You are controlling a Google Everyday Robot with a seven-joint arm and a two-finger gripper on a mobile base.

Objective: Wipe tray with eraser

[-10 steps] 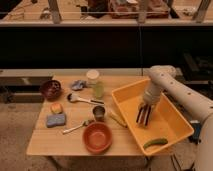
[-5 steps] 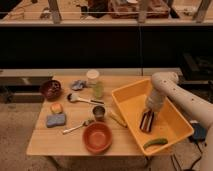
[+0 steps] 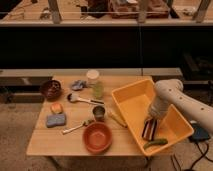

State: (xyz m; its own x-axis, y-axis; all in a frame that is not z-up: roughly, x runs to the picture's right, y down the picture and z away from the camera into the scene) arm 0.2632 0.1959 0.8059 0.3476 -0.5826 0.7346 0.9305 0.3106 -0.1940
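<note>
The eraser is found inside the tray, near its front right part. It is stood almost on end, with the lower end set against the yellow floor. Its upper end appears to be gripped from above by the hand, which is closed on it. This hold is judged to be chosen so that the block can be pressed down and dragged over the floor for wiping. A green cucumber-like piece is lying just beside it at the near wall and could be pushed. The tray is set on the right end of the tabletop. An orange bowl and a blue-grey sponge are placed well apart from it.
</note>
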